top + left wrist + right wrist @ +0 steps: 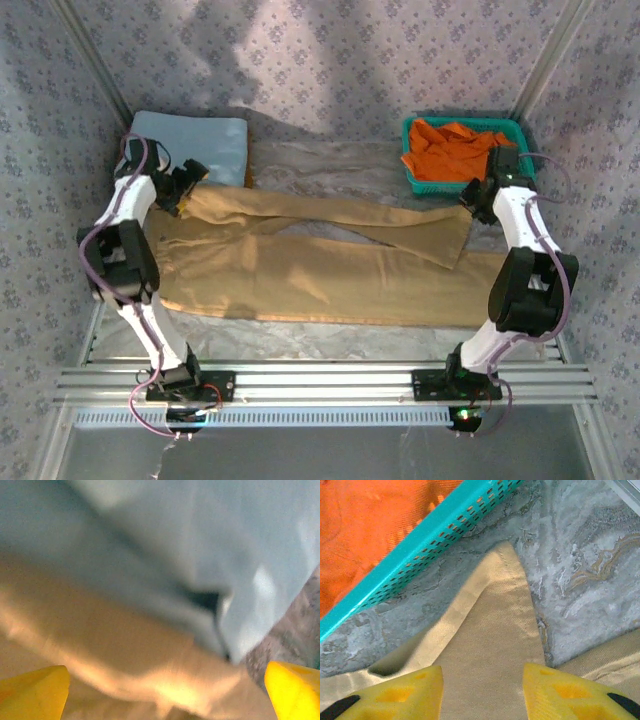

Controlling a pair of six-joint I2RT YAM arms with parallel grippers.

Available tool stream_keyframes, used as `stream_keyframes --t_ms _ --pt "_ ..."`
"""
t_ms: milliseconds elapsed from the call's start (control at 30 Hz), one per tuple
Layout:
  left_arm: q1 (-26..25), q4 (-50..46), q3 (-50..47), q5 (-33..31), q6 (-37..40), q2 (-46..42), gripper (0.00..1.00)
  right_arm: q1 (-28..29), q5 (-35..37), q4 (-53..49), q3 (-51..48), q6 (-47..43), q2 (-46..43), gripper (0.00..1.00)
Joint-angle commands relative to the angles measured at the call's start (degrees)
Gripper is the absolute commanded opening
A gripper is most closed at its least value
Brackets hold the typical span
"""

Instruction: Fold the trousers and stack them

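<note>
Tan cloth runs across most of what I see from the top camera: the trousers (pixel 300 265) lie spread on the marbled grey tabletop (pixel 320 165), waist towards the left arm and both legs running towards the right. The far leg slants over the near one, and its end lies just in front of the teal basket (pixel 410 150) that holds the orange garment (pixel 455 150).

My left tool (pixel 185 185) hangs over the far corner of the waist, right beside the folded light blue cloth (pixel 195 140). On its wrist camera the yellow fingertips (pixel 35 692) stand wide apart at the picture's lower corners, with a blurred tan edge between them and nothing pinched.

My right tool (pixel 478 195) sits over the end of the far leg. Its wrist camera shows the yellow pads (pixel 405 695) parted, with the pointed corner of the cuff lying flat on the tabletop between them.
</note>
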Motion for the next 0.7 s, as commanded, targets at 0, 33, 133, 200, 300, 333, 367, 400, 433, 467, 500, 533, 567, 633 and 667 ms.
stream_keyframes --t_ms 0,33,133,200,300,333,367,400,433,467,500,533,567,633,667 --pt "-4.4 1.6 -9.3 -6.3 0.6 -12.3 1.00 5.0 3.6 0.2 -2.8 0.9 -9.5 0.51" --pt "-5.4 2.2 -12.6 -7.4 0.0 -14.4 1.00 7.5 4.1 1.2 -5.0 1.2 -12.0 0.52" --pt "-7.4 7.1 -24.3 -9.4 -3.2 -19.8 1.00 18.7 4.0 4.0 -11.2 2.5 -15.3 0.51" --pt "-8.4 10.8 -30.7 -9.9 -5.1 -21.5 1.00 27.3 2.2 6.2 -13.6 3.4 -13.9 0.45" --pt "-10.4 15.5 -36.4 -10.1 -6.4 -21.0 0.99 38.2 0.4 9.0 -15.0 3.1 -8.7 0.27" --pt "-11.2 16.8 -37.7 -9.8 -6.4 -20.2 0.99 40.6 0.7 9.2 -15.1 2.9 -6.8 0.22" --pt "-11.8 17.6 -38.9 -10.1 -6.7 -19.1 0.98 43.1 1.6 9.4 -15.4 3.5 -5.1 0.16" --pt "-12.0 18.4 -40.1 -9.9 -6.8 -18.2 0.98 45.2 1.2 10.6 -16.3 4.0 -3.9 0.12" --pt "-11.9 19.1 -41.2 -9.9 -6.9 -17.9 0.96 46.7 0.6 11.6 -17.1 4.3 -2.9 0.10" --pt "-11.9 19.8 -42.8 -10.8 -7.6 -18.0 0.95 48.5 0.5 12.4 -17.8 4.8 -1.9 0.08" --pt "-11.9 20.5 -44.6 -11.1 -9.0 -18.5 0.93 50.3 0.6 12.3 -18.1 4.9 -1.0 0.07" --pt "-11.9 20.8 -46.3 -11.2 -9.9 -19.4 0.91 51.4 1.1 11.9 -18.3 4.7 -0.4 0.07" --pt "-12.0 20.2 -48.0 -11.8 -11.1 -21.0 0.89 52.7 2.1 11.4 -18.6 4.7 0.1 0.06" --pt "-11.9 17.9 -51.8 -13.4 -13.7 -25.3 0.87 54.0 1.9 11.2 -20.2 4.9 0.4 0.05" --pt "-11.9 16.0 -53.9 -14.4 -15.2 -28.4 0.87 54.3 1.6 11.1 -21.4 4.9 0.3 0.05"
